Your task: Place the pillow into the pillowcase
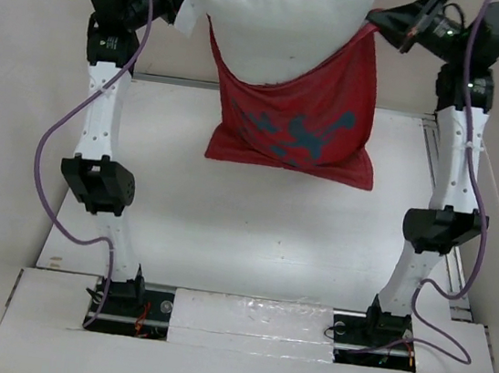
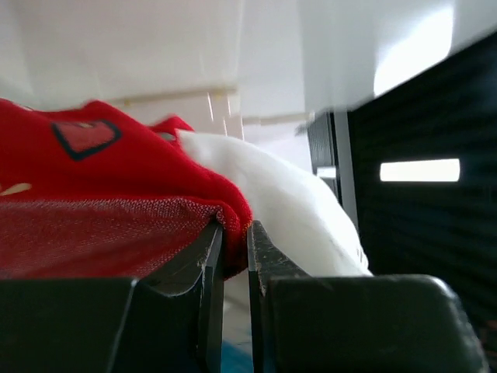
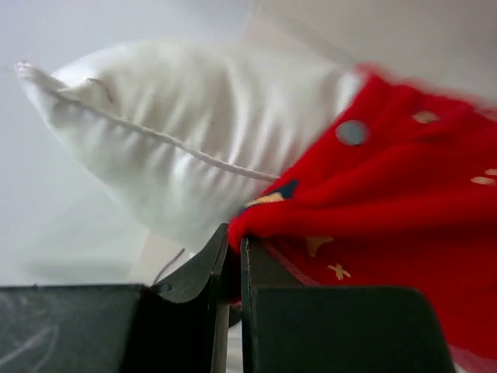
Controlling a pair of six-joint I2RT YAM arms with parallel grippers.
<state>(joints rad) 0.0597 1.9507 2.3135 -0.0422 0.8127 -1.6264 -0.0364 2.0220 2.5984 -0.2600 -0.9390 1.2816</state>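
Both arms are raised high at the far side of the table (image 1: pixel 225 229), and between them hangs the pillowcase (image 1: pixel 294 128), mouth up, at about 12 o'clock from where the bases sit. The pillow (image 1: pixel 281 16) is only partly inside: its lower part bulges the red cloth, while the plump white top half stands out above the opening. Whether the bottom edge of the pillowcase touches the table I cannot tell.

The left gripper (image 2: pixel 235 233), at roughly 11 o'clock, has its fingers nearly closed, with just a slit between them, and a fold of the red hem is pinched there, the pillow lying just beside it. The right gripper (image 3: pixel 233 241), at roughly 1 o'clock, is pressed together the same way on the opposite corner of the hem.

What worries me is how little cloth each pinch has – just the rolled edge at the very tips. The pillow's weight pulls on those 2 small folds, and a hard shake to settle it could drag 1 corner free, dropping that side and spilling the pillow out. Spreading the arms too wide looks risky too – I would expect a taut mouth to clamp around the pillow's middle and stop it sinking.
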